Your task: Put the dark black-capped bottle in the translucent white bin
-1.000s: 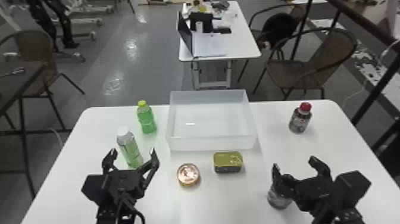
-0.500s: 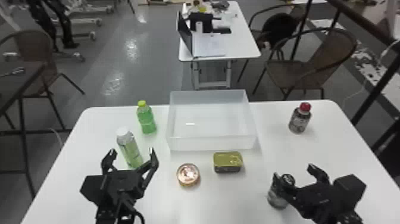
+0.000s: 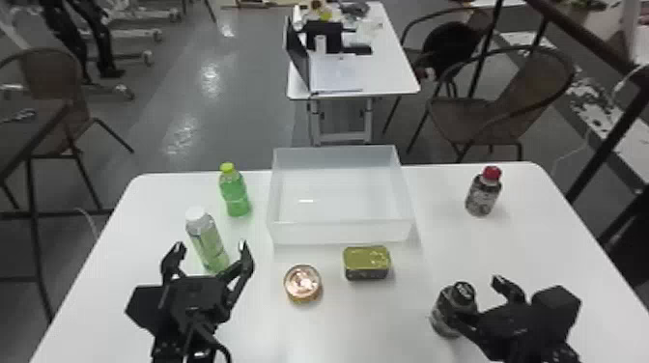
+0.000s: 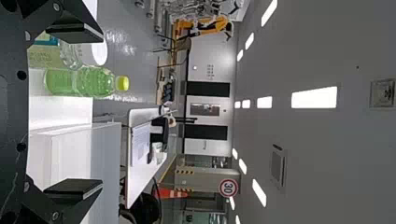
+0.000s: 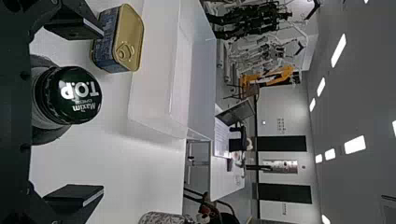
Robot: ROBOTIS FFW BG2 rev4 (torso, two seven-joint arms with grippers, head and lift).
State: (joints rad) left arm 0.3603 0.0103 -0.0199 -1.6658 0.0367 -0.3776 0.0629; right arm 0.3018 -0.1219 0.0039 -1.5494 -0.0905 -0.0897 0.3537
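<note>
A green bottle (image 3: 235, 193), a red-capped bottle (image 3: 483, 193), a round tin (image 3: 303, 284) and a rectangular can (image 3: 366, 263) on a white bench (image 3: 367, 333), wicker chairs (image 3: 502, 111) beyond.

Robotics lab, apparently: black humanoid robots (image 5: 259, 14), orange traffic cone (image 4: 172, 193), open laptop (image 3: 298, 55) on white worktable (image 3: 393, 72).

dark bottle (image 3: 441, 316): black cap (image 3: 464, 291) | bin (image 3: 340, 232): translucent white | tin (image 3: 367, 263): gold lid (image 5: 129, 39) (blue-patterned sides (image 5: 106, 42)) | table (image 3: 338, 328): white
</note>
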